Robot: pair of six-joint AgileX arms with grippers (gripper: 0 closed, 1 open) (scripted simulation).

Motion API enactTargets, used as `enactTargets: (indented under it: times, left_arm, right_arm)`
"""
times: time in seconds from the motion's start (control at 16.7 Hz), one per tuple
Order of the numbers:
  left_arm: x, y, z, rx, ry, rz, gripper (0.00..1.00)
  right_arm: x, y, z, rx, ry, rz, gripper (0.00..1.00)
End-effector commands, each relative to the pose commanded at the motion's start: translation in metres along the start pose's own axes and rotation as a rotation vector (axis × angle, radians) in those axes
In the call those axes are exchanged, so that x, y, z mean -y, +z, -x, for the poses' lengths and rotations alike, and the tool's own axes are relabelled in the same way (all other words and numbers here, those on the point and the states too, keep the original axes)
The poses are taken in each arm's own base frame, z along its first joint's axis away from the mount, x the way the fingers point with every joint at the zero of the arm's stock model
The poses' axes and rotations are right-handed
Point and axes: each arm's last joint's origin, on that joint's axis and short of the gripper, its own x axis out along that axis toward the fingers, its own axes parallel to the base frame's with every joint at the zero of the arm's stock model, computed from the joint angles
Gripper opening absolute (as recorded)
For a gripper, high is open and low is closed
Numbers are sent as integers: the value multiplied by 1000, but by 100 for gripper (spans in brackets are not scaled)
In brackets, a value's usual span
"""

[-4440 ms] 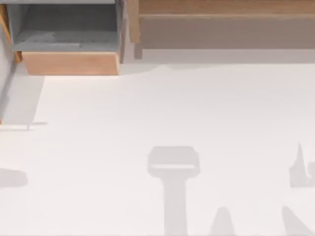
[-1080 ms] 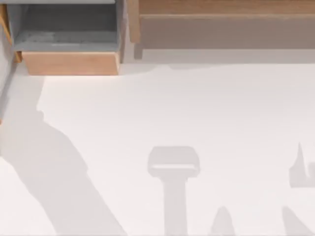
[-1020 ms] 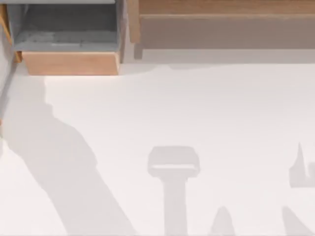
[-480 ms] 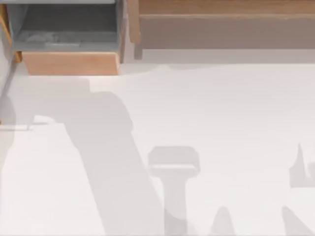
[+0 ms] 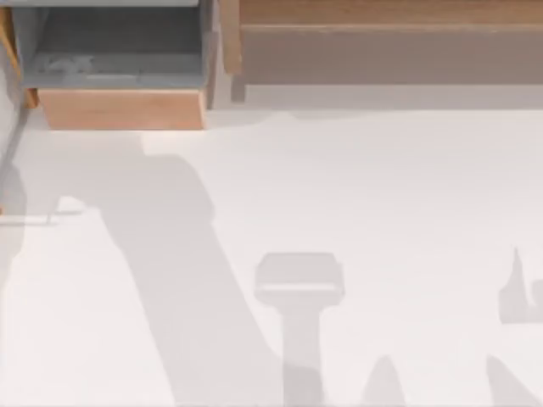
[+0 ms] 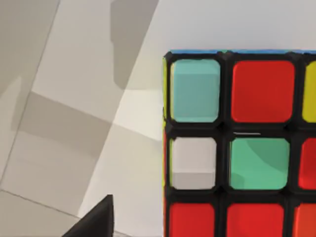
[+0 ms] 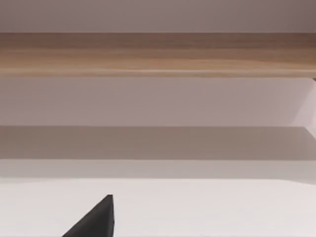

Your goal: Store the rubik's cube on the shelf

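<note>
A: Left tool point(image 6: 94, 219): grip state?
B: Cannot tell; one black matte fingertip shows.
A: Rubik's cube point(image 6: 237, 148)?
B: Just beside it, on the white counter point(image 5: 382, 195); glossy square stickers, black frame.
A: Shelf point(image 5: 382, 34)?
B: Light wood, grey-brown front panel.

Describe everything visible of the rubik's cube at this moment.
In the left wrist view, the small black-framed cube with coloured sticker squares appears close up, cut off by the picture's edge. One face shows pale teal, red, white and green squares, with more red below and yellow and orange at the margin. Thin blue and yellow edges of neighbouring faces show. It looks like glossy plastic and lies over the pale table; whether it rests there cannot be told. Nothing visibly touches it.
</note>
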Motion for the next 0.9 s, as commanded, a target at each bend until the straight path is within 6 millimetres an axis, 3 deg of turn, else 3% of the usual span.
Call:
enactTargets:
  times: [0.24, 0.48, 0.9]
  left_arm:
    - [-1, 6, -37, 11, 0, 0, 100]
    - [1, 6, -43, 7, 0, 0, 100]
    - [1, 6, -43, 7, 0, 0, 47]
  right_arm:
    - [0, 0, 0, 0, 0, 0, 100]
    - [0, 0, 0, 0, 0, 0, 100]
    - [0, 0, 0, 0, 0, 0, 100]
